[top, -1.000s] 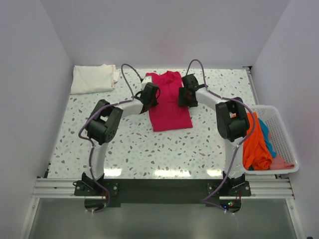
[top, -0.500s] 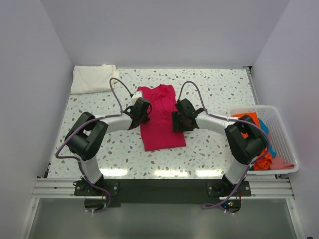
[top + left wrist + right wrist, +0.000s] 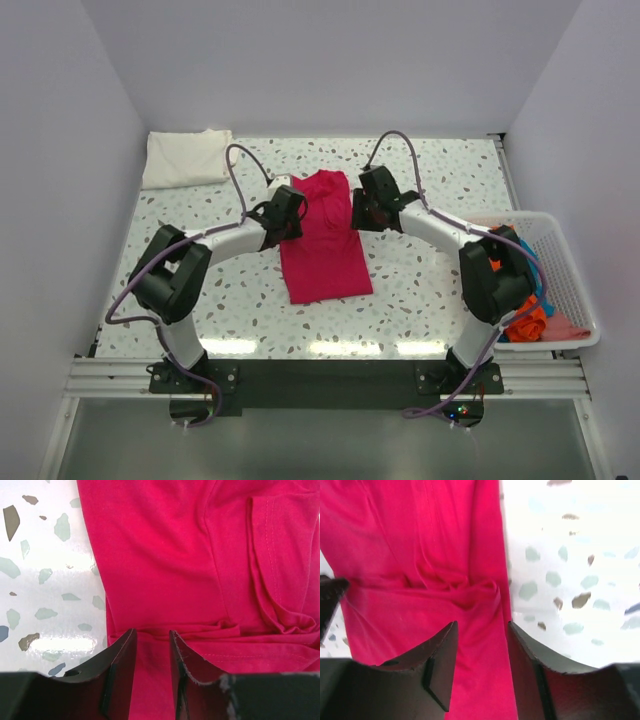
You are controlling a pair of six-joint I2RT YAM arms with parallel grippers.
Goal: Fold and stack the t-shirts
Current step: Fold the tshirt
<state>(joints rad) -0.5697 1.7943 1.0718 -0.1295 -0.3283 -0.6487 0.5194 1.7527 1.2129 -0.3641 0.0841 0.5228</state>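
Far left on my screen, the cream-white t-shirt [image 3: 185,158] sits folded in the back corner of the speckled table [image 3: 420,290], well apart from both arms. Next across, the left gripper [image 3: 152,632] is down at the left edge of the magenta-red t-shirt [image 3: 325,250], near its upper half. Its fingers [image 3: 122,665] are parted by a narrow gap, and I see smooth red cloth lying in that gap rather than anything pinched. A small ruck of fabric lies just past the tips. The magenta-red t-shirt itself lies mid-table between the two arms as a long narrow strip, its sides folded in, running from the far side toward me. On its right edge, about level with the other one, the right gripper [image 3: 482,625] is spread noticeably wider, with flat cloth under the opening and a gathered crease just ahead of the fingertips [image 3: 445,655]. Far right, the white mesh basket [image 3: 570,270] holds an orange t-shirt [image 3: 527,320] and a pink one [image 3: 565,328], partly hidden behind the right arm's elbow.
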